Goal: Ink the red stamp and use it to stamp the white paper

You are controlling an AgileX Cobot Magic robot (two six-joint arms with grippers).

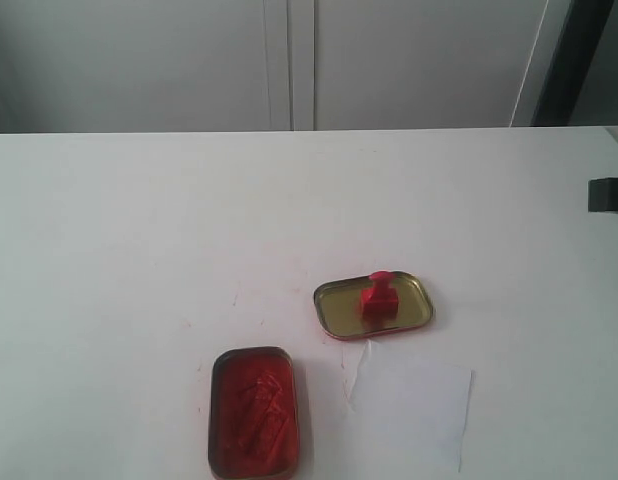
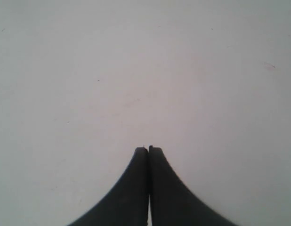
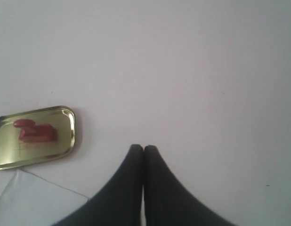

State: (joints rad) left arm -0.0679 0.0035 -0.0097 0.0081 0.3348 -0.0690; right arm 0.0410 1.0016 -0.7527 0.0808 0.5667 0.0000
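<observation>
The red stamp (image 1: pixel 379 296) stands upright inside a gold tin lid (image 1: pixel 334 313) near the table's middle; the right wrist view shows the stamp (image 3: pixel 36 132) in the same lid (image 3: pixel 65 134). Just in front of it lies the white paper (image 1: pixel 409 400), whose corner (image 3: pixel 37 200) also shows in the right wrist view. An open tin of red ink (image 1: pixel 253 412) rests at the front left. My right gripper (image 3: pixel 144 149) is shut and empty, over bare table apart from the lid. My left gripper (image 2: pixel 148 149) is shut on nothing above bare tabletop.
A dark piece of the right arm (image 1: pixel 609 194) shows at the exterior view's right edge. The white table (image 1: pixel 139 230) ends at a grey cabinet wall (image 1: pixel 289 60) behind.
</observation>
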